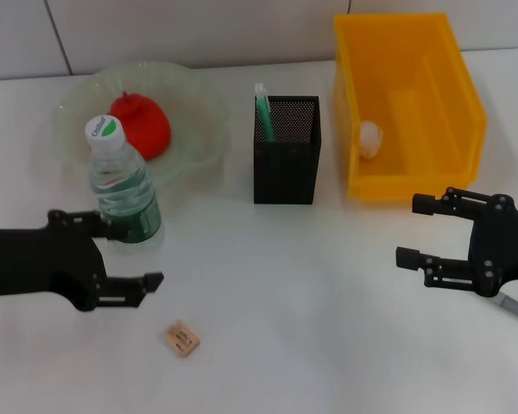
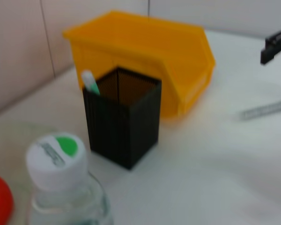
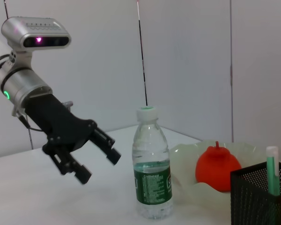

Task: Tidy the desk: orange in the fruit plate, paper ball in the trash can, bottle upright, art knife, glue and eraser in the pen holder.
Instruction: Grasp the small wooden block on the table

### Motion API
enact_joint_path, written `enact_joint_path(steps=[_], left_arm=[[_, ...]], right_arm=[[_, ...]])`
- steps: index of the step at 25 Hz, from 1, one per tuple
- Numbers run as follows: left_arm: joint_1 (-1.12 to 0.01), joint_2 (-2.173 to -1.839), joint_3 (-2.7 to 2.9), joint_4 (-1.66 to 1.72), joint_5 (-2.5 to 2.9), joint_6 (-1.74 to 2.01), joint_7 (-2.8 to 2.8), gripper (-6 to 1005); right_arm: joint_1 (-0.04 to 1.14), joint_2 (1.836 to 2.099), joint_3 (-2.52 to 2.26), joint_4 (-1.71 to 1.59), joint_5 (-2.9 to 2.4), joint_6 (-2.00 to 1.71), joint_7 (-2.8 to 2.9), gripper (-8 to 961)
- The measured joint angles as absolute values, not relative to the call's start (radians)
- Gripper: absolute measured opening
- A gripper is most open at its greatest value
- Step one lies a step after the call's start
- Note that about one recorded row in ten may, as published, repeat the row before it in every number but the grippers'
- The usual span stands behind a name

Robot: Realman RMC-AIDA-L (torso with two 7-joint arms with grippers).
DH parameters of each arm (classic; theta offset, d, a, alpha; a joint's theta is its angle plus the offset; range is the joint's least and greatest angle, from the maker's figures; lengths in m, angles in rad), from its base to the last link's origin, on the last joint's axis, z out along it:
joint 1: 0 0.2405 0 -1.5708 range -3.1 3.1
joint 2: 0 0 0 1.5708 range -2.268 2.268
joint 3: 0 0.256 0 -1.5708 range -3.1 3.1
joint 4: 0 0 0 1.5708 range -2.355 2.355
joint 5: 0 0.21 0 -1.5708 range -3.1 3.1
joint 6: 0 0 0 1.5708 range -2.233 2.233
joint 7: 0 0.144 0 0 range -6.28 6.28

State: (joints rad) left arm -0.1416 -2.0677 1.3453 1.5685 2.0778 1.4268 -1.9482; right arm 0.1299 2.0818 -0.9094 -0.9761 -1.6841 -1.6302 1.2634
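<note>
The bottle [image 1: 121, 183] stands upright in front of the fruit plate [image 1: 198, 103], which holds the red-orange fruit [image 1: 142, 123]. My left gripper [image 1: 136, 254] is open just in front of the bottle, apart from it in the right wrist view [image 3: 99, 167]. The black mesh pen holder [image 1: 287, 148] holds the green-white glue stick [image 1: 262, 110]. A tan eraser [image 1: 182, 338] lies on the table near the front. The paper ball [image 1: 370, 138] sits in the yellow bin [image 1: 414, 52]. My right gripper [image 1: 410, 229] is open, with the art knife [image 1: 517, 306] partly hidden beneath it.
The white table [image 1: 311, 328] ends at a tiled wall behind the plate and bin. In the left wrist view, the art knife [image 2: 264, 110] lies beyond the pen holder [image 2: 124, 117], near the yellow bin [image 2: 140, 56].
</note>
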Motion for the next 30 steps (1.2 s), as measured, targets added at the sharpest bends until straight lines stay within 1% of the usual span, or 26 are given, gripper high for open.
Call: enact_joint_path(steps=[7, 12, 22, 26, 30], left_arm=[[-0.191, -2.070, 1.508, 1.640, 2.334, 1.445, -2.229, 802], [-0.259, -2.071, 1.567, 1.614, 2.416, 1.431, -2.390, 802], [-0.294, -2.072, 1.694, 1.654, 2.568, 1.395, -2.543, 802], [-0.318, -2.072, 1.809, 1.719, 2.703, 1.427, -2.656, 802], [-0.337, -2.075, 1.856, 1.749, 2.728, 1.469, -2.687, 800]], right_arm=[[0.145, 2.082, -0.879, -0.916, -1.683, -1.632, 1.240, 766], [0.148, 2.082, -0.873, -0.908, -1.679, -1.634, 1.229, 765], [0.152, 2.080, -0.844, -0.890, -1.674, -1.635, 1.218, 765], [0.155, 2.080, -0.833, -0.879, -1.674, -1.637, 1.218, 765], [0.156, 2.080, -0.827, -0.863, -1.672, -1.638, 1.218, 765]])
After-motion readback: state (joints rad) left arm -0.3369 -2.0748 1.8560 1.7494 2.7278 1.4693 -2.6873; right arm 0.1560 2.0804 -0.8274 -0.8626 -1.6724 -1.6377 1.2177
